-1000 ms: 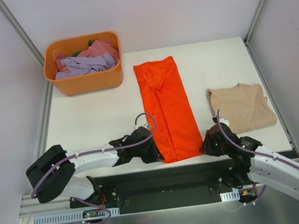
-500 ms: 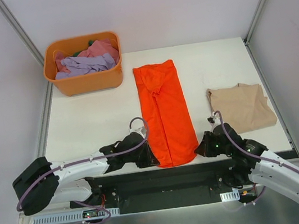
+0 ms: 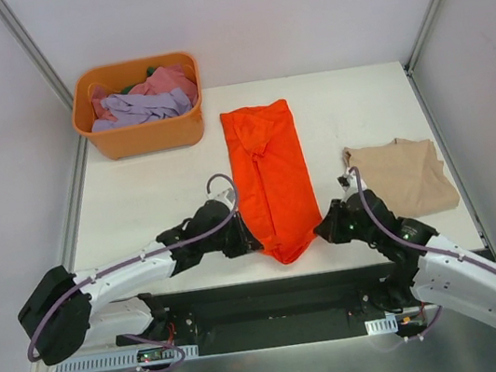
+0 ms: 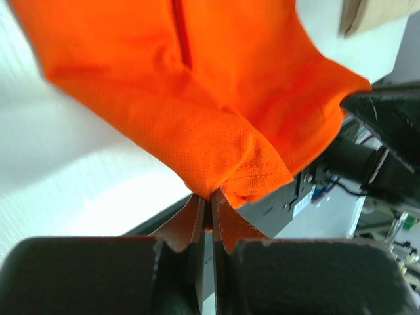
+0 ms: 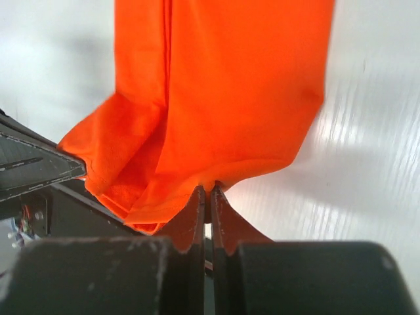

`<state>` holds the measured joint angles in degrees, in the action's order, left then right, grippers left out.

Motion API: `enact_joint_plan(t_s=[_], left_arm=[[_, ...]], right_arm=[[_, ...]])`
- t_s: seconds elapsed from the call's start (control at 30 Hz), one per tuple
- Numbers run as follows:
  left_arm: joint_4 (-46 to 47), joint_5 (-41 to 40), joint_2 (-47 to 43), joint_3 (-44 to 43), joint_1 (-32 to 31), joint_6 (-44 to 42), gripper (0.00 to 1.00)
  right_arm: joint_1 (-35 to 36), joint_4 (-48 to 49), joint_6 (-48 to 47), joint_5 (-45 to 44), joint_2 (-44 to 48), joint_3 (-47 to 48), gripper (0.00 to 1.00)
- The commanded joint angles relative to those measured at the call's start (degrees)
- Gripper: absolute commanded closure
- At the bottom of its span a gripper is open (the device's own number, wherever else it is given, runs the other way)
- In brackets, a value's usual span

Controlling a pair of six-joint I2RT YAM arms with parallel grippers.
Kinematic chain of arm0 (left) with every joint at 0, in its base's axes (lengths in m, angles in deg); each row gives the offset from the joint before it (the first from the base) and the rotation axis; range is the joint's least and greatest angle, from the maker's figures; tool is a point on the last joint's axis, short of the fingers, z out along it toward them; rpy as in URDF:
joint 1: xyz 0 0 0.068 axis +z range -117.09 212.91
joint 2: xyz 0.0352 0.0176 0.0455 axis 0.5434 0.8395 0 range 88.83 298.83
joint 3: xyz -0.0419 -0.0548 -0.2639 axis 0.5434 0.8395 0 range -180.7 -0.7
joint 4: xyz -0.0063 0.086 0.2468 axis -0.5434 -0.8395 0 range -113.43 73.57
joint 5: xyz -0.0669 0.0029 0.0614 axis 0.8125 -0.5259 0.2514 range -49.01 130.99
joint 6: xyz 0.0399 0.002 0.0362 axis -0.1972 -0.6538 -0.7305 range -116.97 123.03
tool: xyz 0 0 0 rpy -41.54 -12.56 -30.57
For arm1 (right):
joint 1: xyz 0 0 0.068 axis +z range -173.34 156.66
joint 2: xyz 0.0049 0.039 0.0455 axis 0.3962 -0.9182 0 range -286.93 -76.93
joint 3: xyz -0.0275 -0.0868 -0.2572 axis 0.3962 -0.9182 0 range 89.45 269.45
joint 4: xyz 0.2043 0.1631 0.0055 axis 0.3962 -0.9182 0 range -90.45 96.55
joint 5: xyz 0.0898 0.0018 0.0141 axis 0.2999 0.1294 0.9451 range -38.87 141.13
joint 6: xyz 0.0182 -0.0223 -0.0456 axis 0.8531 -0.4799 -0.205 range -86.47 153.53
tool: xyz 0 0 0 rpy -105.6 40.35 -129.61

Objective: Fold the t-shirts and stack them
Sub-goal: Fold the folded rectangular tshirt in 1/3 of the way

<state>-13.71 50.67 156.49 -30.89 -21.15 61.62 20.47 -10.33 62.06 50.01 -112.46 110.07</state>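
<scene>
- The left gripper [image 4: 209, 199] is pinched tight on the near-left hem corner of the orange t-shirt [image 3: 271, 173].
- The right gripper [image 5: 207, 193] is clamped on the near-right corner of the same hem.
- The orange t-shirt lies lengthwise mid-counter [image 3: 157, 210], its near end bunched between the 2 grippers.
- The tan t-shirt [image 3: 403, 180] lies folded to the right, apart.
- A lilac t-shirt [image 3: 137, 109] and a pink t-shirt [image 3: 167, 81] sit in the orange tub [image 3: 141, 139], far left.

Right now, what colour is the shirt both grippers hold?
Bright orange shirt, clearest in the top view.
</scene>
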Motion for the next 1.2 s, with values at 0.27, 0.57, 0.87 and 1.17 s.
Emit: enact_joint_plan(t_s=[0.27, 0.57, 0.87, 1.17], left_arm=[[-2.54, 6.93, 7.74, -14.44, 14.41, -11.47, 1.0], [-7.11, 9.84, 18.64, -27.18, 22.15, -16.22, 1.0], [-9.84, 8.87, 26.9, -36.86, 27.25, -19.74, 1.0], [-10.81, 10.64, 36.57, -43.63, 29.45, -21.5, 1.0]], right_arm=[[-3.29, 11.34, -11.13, -11.0, -15.7, 16.46, 1.0], [-7.16, 19.87, -15.7, -12.15, -31.25, 27.36, 1.0], [-12.17, 23.03, -17.37, -9.86, -43.48, 35.27, 0.99], [-14.72, 24.09, -17.99, -9.07, -52.97, 39.93, 0.99]])
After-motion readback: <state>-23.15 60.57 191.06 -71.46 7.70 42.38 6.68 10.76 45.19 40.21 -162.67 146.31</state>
